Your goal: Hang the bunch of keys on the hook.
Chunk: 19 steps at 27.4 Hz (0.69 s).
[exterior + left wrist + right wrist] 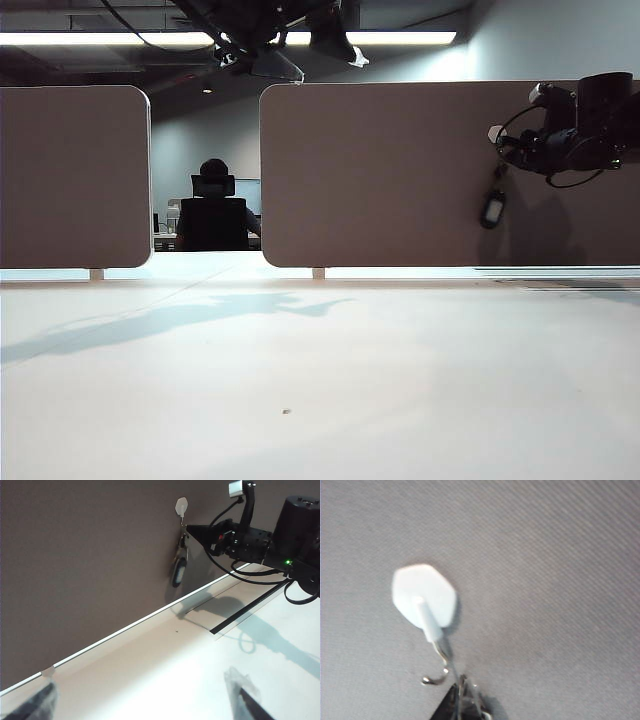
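The hook (424, 596) is a pale hexagonal pad on the brown panel, with a thin metal hook (437, 672) curling below it. My right gripper (459, 705) is shut on the ring of the bunch of keys, just beside the metal hook's tip; I cannot tell whether the ring is over it. In the exterior view the right gripper (497, 148) is high against the panel, and the black fob (492, 208) dangles below it. The left wrist view shows the pad (182, 506), the fob (179, 571) and the right gripper (189, 528). My left gripper (140, 702) stands open and empty over the table.
Two brown panels stand along the table's far edge, one on the left (75, 175) and one on the right (400, 170). A seated person (213, 210) shows through the gap between them. A dark strip (250, 612) lies on the white table under the right arm.
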Motion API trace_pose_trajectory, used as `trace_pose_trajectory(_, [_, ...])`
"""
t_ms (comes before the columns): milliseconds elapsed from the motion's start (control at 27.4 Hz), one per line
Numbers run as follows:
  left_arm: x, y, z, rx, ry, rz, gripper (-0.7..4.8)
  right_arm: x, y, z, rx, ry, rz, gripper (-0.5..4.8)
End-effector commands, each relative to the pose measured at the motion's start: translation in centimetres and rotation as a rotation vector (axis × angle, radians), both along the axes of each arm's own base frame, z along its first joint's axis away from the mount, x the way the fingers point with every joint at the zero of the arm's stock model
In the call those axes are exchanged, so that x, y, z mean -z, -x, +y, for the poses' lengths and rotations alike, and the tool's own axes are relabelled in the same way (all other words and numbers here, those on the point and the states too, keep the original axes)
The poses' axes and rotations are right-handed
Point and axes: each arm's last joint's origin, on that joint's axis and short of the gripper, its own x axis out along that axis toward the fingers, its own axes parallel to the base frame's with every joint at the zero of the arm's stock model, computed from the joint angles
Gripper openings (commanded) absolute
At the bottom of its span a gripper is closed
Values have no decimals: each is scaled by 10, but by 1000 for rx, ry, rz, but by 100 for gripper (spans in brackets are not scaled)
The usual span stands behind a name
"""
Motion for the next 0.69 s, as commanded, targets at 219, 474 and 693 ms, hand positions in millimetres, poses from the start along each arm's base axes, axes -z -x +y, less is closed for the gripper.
trace_pose_trajectory(219, [-5,2,-1,3,21,-7,479,-21,6,11,2,11,40,-9])
trace_pose_trajectory(474, [-4,2,-1,4,17,-1,479,-36,14,23,6,142,113,-9])
trace_pose_trajectory(693, [-4,3,-1,20,15,0,479,-42,15,20,32,148,86,-9])
